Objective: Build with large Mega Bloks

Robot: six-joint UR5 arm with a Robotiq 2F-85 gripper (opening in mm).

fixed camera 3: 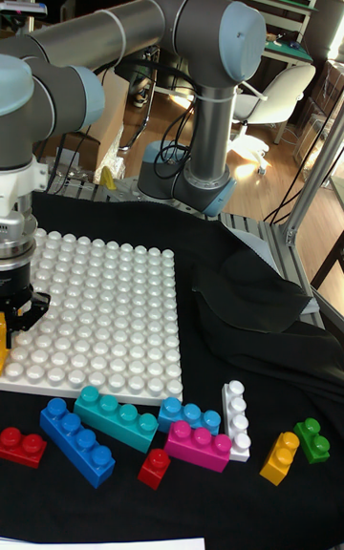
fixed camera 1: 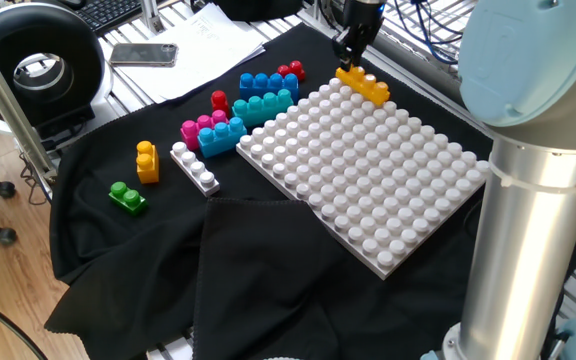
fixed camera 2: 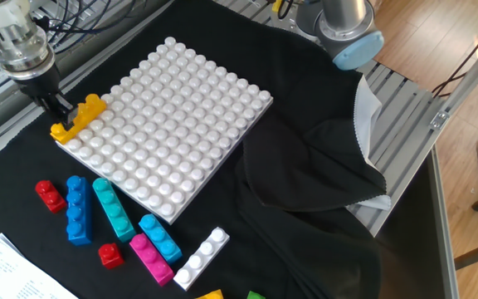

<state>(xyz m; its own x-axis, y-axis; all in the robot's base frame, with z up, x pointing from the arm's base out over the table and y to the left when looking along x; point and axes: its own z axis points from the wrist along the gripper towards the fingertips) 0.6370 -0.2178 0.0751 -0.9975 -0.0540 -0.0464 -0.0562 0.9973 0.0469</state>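
A yellow-orange Mega Blok lies along the far corner edge of the white studded board. My gripper hangs just above that brick, open, with nothing between its fingers. The other Mega Bloks lie loose on the black cloth beside the board: a long blue one, a red one, a small red one, a teal one, pink, a short blue one, white, yellow-orange and green.
The arm's grey base column stands at the board's right. A phone on papers and a black round device sit beyond the cloth at the left. Folded black cloth bunches in front of the board.
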